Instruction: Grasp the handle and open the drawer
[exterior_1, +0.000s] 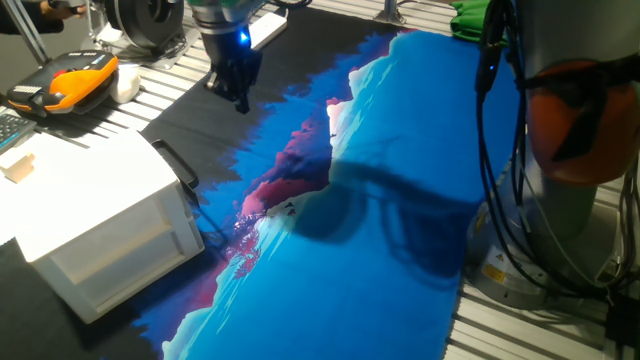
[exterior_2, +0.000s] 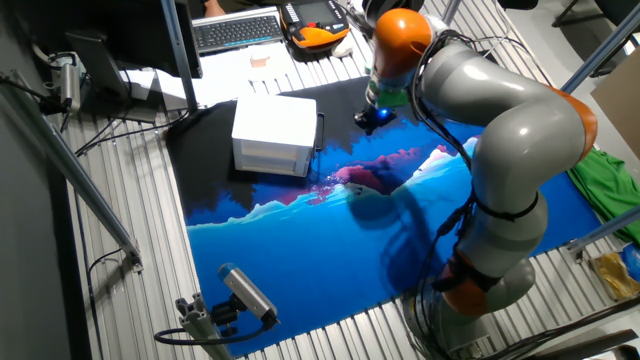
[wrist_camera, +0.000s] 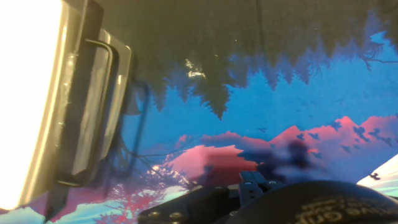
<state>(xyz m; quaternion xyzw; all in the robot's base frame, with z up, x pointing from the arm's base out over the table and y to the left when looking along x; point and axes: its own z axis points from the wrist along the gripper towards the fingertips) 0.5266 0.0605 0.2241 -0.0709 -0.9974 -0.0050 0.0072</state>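
My gripper (exterior_1: 240, 92) hung above dark far part of mat, well apart from handle (exterior_1: 178, 165); fingers were closed. Drawer (exterior_1: 150, 240) sat shut in white cabinet (exterior_2: 272, 128) near table's far-left corner, handle on end face toward mat. Risks as I judged them: approach too low would scrape printed mat (exterior_1: 400, 200); misaligned descent would strike cabinet face, shove light cabinet; shallow grip on thin bar would slip during pull.
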